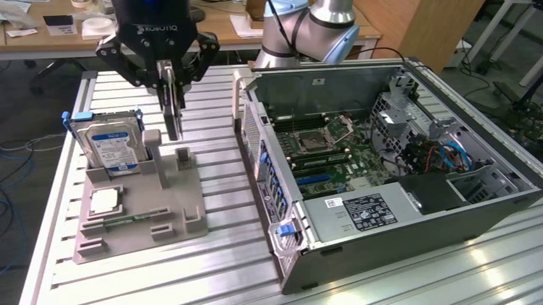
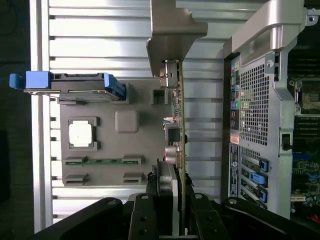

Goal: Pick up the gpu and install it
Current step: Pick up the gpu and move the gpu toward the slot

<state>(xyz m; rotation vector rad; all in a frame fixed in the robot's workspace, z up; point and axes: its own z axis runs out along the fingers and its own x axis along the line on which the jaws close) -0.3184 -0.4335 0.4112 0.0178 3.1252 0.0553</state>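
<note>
Exterior view: the gpu [image 1: 173,111] is clamped upright by the gripper [image 1: 172,79] over the grey stand [image 1: 144,216] on the exterior view's left, likely so that its lower edge is kept free. The open computer case [image 1: 441,210] is set to the right.

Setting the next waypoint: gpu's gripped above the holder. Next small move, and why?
Probably a short straight lift. The gripper is shut on the gpu, which hangs upright just above the grey holder, and its lower edge looks lower than the near wall of the open case beside it.
</note>
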